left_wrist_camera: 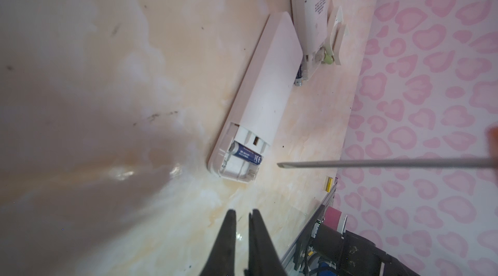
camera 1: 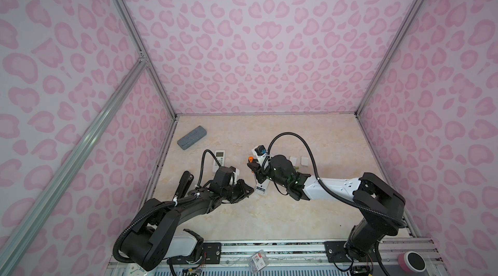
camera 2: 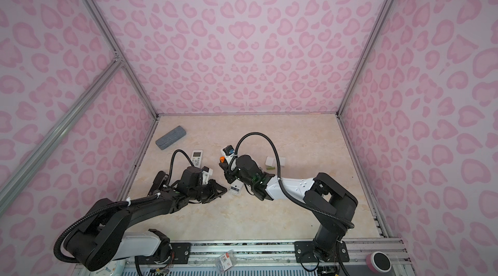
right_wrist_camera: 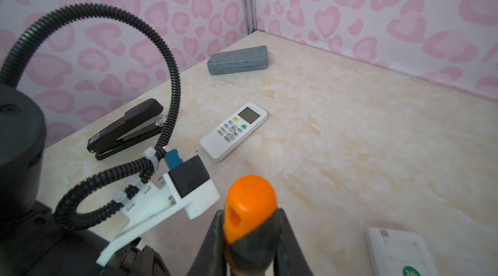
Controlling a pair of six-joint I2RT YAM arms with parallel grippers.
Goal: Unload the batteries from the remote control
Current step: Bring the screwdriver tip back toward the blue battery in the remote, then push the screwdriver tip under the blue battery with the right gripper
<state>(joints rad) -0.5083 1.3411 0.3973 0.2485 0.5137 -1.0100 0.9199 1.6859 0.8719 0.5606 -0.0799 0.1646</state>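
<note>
A white remote control [left_wrist_camera: 258, 91] lies face down with its battery bay open; one blue battery [left_wrist_camera: 246, 156] sits in it. In both top views this remote [camera 1: 261, 188] [camera 2: 235, 187] lies between the arms. My left gripper [left_wrist_camera: 243, 212] [camera 1: 249, 191] hovers just short of the bay, almost shut with only a thin slit and nothing in it. My right gripper [right_wrist_camera: 250, 214] [camera 1: 252, 165] is shut on the orange-and-black screwdriver [right_wrist_camera: 250, 207]. The screwdriver blade [left_wrist_camera: 377, 163] points at the bay and stops a little short of it.
A second white remote [left_wrist_camera: 310, 5] [right_wrist_camera: 398, 250] lies beyond, with a green battery [left_wrist_camera: 328, 59], a dark battery [left_wrist_camera: 299, 78] and white cover plates [camera 1: 304, 160] beside it. A remote with a screen [right_wrist_camera: 234, 130], a black stapler [right_wrist_camera: 125, 129] and a grey case [right_wrist_camera: 237, 60] sit at the left.
</note>
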